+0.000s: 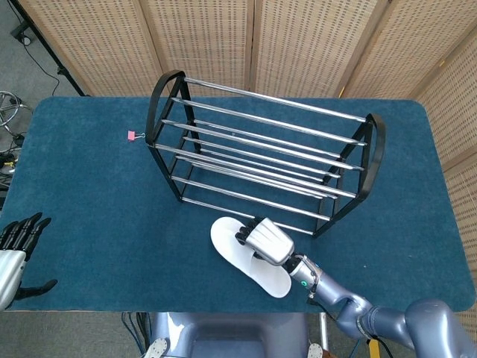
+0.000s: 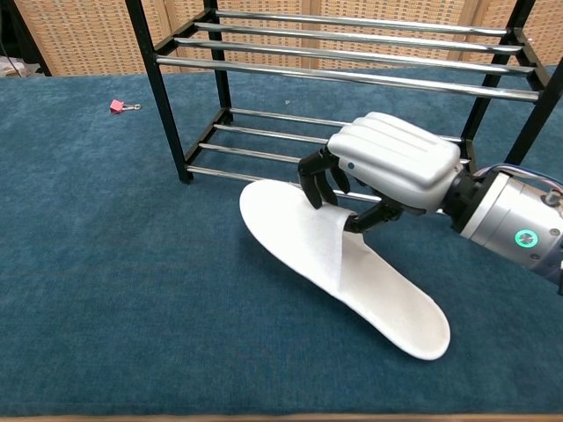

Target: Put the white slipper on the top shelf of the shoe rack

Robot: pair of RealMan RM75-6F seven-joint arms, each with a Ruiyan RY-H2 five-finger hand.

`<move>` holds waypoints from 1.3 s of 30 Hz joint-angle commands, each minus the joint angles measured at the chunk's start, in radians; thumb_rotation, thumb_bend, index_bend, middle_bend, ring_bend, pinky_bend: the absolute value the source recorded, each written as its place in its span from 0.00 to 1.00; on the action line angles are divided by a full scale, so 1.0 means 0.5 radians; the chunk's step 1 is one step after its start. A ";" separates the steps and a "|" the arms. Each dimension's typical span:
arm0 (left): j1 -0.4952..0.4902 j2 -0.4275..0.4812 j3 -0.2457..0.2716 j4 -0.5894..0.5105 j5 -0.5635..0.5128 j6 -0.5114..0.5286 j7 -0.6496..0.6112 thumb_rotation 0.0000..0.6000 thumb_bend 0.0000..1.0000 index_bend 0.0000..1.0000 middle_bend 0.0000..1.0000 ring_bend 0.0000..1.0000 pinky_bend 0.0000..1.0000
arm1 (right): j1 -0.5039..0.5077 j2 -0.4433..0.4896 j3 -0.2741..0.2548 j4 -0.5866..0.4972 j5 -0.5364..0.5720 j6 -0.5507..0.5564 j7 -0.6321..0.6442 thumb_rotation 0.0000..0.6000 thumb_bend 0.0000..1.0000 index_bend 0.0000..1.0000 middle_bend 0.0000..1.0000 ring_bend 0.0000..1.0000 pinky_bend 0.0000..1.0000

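My right hand (image 2: pixel 391 167) pinches the strap of the flat white cloth slipper (image 2: pixel 343 272), at six o'clock of the black metal shoe rack (image 1: pixel 261 160). It could slip loose or bump the low bars. My left hand (image 1: pixel 15 246) is open, holding nothing.

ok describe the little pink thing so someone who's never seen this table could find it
Start at the black shoe rack with chrome bars on the blue table. Just off its left end lies the pink clip, alone on the cloth. It is the only pink item, far from the white slipper.
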 commanded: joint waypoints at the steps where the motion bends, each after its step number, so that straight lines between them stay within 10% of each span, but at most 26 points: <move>1: 0.000 0.001 0.001 0.001 0.001 0.000 -0.005 1.00 0.00 0.00 0.00 0.00 0.00 | -0.026 0.050 -0.004 -0.089 0.018 -0.022 -0.064 1.00 0.47 0.66 0.61 0.60 0.61; 25: -0.008 -0.020 0.006 -0.010 -0.007 -0.022 0.056 1.00 0.00 0.00 0.00 0.00 0.00 | -0.021 0.540 -0.173 -0.344 -0.474 0.372 0.080 1.00 0.47 0.67 0.61 0.62 0.62; 39: -0.003 -0.028 0.012 -0.019 0.007 -0.012 0.080 1.00 0.00 0.00 0.00 0.00 0.00 | -0.060 0.834 0.047 -0.648 -0.338 0.455 -0.090 1.00 0.47 0.67 0.62 0.63 0.62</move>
